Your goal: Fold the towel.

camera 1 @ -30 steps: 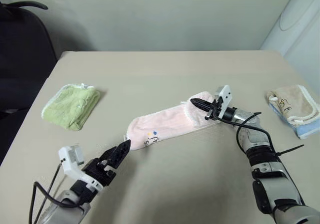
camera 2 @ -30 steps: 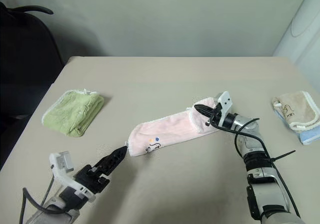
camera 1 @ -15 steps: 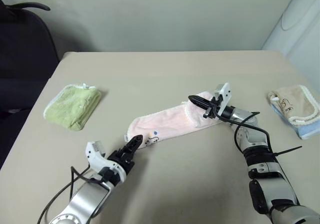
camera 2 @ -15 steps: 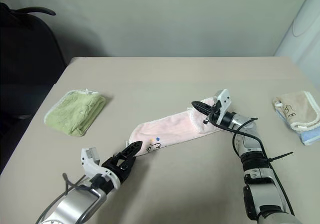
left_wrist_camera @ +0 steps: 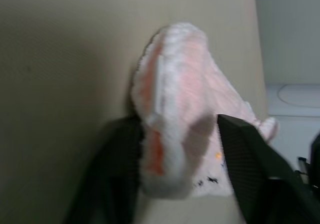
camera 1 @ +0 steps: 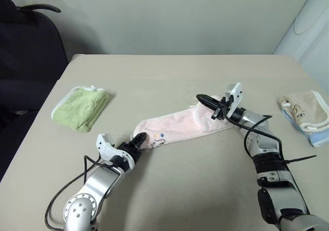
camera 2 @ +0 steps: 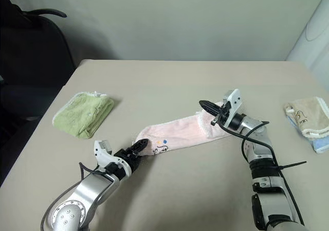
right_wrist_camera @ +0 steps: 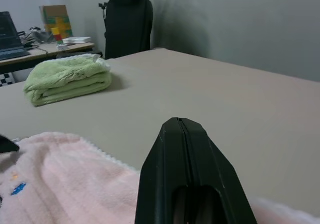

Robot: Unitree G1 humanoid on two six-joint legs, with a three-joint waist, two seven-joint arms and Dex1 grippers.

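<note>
A pale pink terry towel (camera 1: 177, 128) with white corded edging lies stretched out as a long narrow strip across the middle of the beige bench (camera 1: 169, 82), slanting from the robot's near left up toward its far right. A small embroidered cartoon mark (camera 2: 163, 144) with blue and orange dots sits near the near-left end of the strip.

The left pincer (camera 2: 138, 148) is down at that near-left end. In the left wrist view its two black fingers (left_wrist_camera: 247, 154) stand on either side of the rounded, bunched towel end, which sits between them; the fingers are partly apart, and whether they already press the cloth I cannot tell.

The right pincer (camera 1: 204, 100) is at the far-right end of the strip, raised a little above the bench and pointing toward the robot's left. Its fingers are pressed flat together, as the right wrist view shows, with pink terry below and beside them. Whether a bit of cloth is pinched there is hidden from me.

A folded light green terry towel (camera 1: 82, 106) rests well apart on the robot's left. A folded beige towel with white edging (camera 1: 304, 110) lies on blue cloth (camera 1: 318, 136) near the bench's right edge. A black office chair (camera 1: 28, 46) stands beyond the left corner
</note>
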